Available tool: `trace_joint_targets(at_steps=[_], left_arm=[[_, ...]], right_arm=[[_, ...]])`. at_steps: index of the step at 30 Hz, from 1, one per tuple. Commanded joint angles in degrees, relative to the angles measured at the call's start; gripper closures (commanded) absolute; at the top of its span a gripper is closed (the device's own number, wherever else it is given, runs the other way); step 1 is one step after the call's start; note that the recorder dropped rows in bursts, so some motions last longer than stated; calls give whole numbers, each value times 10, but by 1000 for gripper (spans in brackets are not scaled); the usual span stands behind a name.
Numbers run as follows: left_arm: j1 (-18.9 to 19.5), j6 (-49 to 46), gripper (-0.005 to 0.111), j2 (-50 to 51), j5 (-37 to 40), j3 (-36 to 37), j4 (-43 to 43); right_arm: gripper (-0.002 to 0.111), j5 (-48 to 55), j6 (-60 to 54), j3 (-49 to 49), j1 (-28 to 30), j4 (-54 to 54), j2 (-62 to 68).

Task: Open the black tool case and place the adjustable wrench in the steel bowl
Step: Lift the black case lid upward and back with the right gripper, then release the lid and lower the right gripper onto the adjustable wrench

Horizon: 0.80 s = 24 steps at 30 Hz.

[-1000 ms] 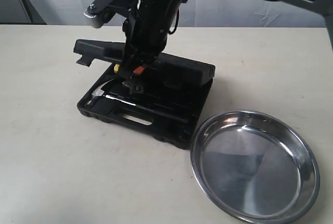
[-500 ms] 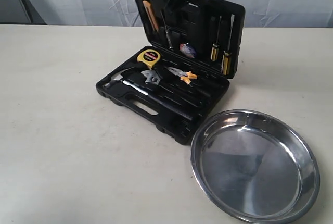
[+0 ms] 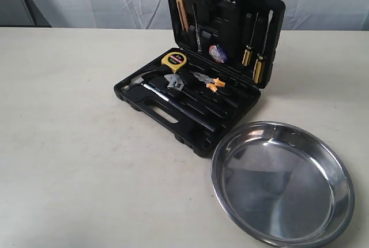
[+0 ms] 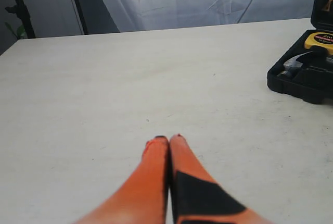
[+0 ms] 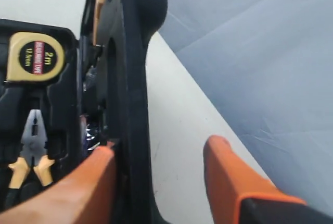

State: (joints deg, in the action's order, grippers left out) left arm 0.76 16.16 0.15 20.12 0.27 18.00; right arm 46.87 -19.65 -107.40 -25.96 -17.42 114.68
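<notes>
With the flat black plastic tool case [image 3: 190, 141] already open and its lid [image 3: 228, 29] standing about upright, the first half of the job looks done. The wrench half hasn't started.

The silver-headed, black-handled adjustable wrench [image 3: 174, 82] lies in its recess in the base. It sits btwn the steel-headed hammer [image 3: 137, 81] and the orange-handled pliers [image 3: 209, 81], just below the yellow tape measure [image 3: 174, 59]. The wide shiny steel bowl [image 3: 271, 125] sits empty on the pale tabletop [image 3: 69, 161], just beside the case's near corner. Can't tell if they touch.

The right gripper [image 5: 158, 146] is about half open, straddling the lid's edge. One orange finger [image 5: 99, 174] is against the inner face, the other is well clear on the outer side, so it's not clamped on anything. The left gripper [image 4: 168, 140] has its jaws pressed together w/ nothing btwn them, some way above bare tabletop and well apart from the case.

Risks, as I judge them:
- The lid may drop shut once the right gripper lets go, if the hinge doesn't hold it.
- The wrench's neighbours are v. close, so a sloppy approach could catch the pliers or hammer instead.
- The black handle barely shows against the black tray, so aim could drift.
- A snug recess could lift or drag the whole case into the bowl.

Views:
- Only the right wrist view shows how the jaws sit round the lid. In the exterior view the arm is a dark mass at the lid's top.
- Only the left wrist view shows the left gripper at all.
- Only the exterior view shows the bowl and a clear wrench.
</notes>
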Motion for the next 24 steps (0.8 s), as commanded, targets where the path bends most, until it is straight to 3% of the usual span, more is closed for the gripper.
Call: trace_joint_targets(at_steps=[1, 7, 9, 14, 17, 20, 24], left_arm=[[2, 2, 107, -1, -6, -3, 3], [2, 2, 107, -1, -6, -3, 3], [2, 2, 107, -1, -6, -3, 3], [2, 2, 107, -1, -6, -3, 3], [2, 2, 107, -1, -6, -3, 3], [2, 2, 107, -1, -6, -3, 3], [2, 2, 107, -1, -6, -3, 3]], right_arm=[[60, -6, 64, 3, 10, -52, -1], [60, 4, 79, 3, 15, -41, -4], [61, 23, 63, 3, 13, 38, -5], [87, 147, -132, 3, 10, 321, 21], [95, 147, -131, 3, -1, 330, 52], [89, 143, -129, 3, -14, 300, 79], [71, 85, -102, 3, -14, 265, 102]])
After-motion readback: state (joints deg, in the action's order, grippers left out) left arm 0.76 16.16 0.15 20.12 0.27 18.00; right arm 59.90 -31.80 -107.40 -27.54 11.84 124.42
